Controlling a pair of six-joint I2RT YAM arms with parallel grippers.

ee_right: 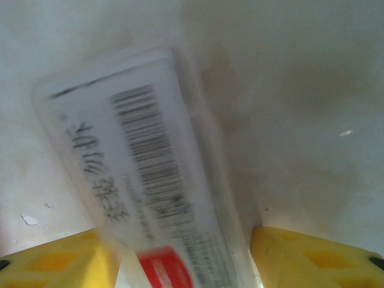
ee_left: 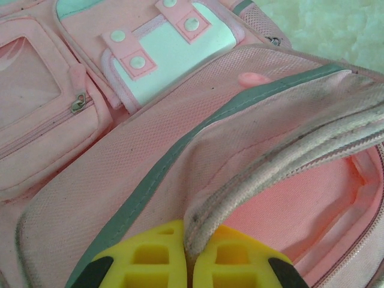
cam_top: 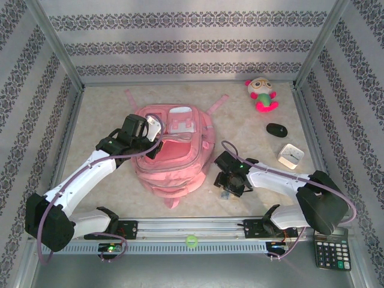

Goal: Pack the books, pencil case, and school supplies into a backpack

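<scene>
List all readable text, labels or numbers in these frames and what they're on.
Nothing legible enough to quote.
Clear packet: barcode, printed characters, red patch; all too blurred to read.
Calculator: key legends too small.
Clock: dial marks too small.
Backpack: no lettering seen.

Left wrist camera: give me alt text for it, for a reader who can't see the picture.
The left hand, yellow-tipped, is shut on the corded rim of the pink backpack, holding its mouth open so the pink lining shows. Above lie zipped front pockets and a pale mint patch with round snaps.
</scene>
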